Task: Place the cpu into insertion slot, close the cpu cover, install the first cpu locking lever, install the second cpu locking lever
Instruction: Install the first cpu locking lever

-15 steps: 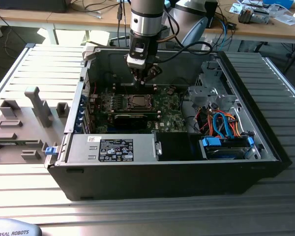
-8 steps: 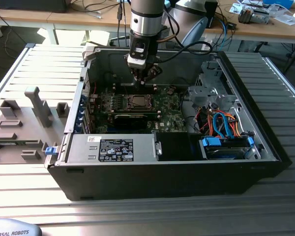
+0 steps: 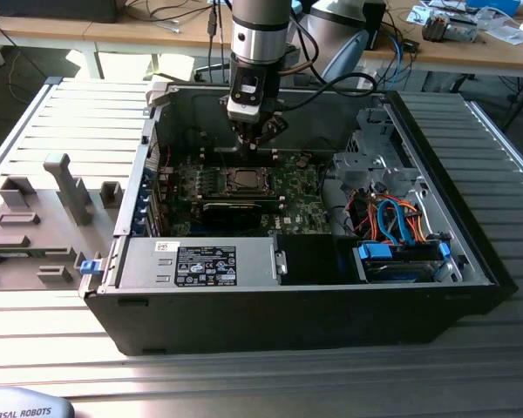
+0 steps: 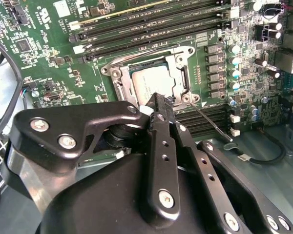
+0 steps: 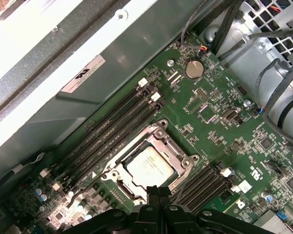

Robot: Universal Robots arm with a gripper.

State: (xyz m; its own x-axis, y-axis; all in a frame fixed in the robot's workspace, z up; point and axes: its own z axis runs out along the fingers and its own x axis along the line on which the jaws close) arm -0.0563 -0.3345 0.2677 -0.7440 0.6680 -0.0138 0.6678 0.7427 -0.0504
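The cpu (image 3: 242, 180) is seen seated in its slot, just above the middle of the exterior view, and the cpu cover (image 4: 178, 66) appears folded down around it, so those two steps are judged done. One thin lever (image 4: 210, 122) is seen angled away from the socket, seemingly unlatched. The pincer (image 4: 158, 100) is closed at the socket's edge, with nothing seen gripped

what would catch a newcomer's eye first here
The open black computer case on the slatted table, with the arm's gripper reaching down into it. In the first wrist view, the silver cpu sits seated on the green motherboard, framed by the cpu cover, close to the shut fingers.
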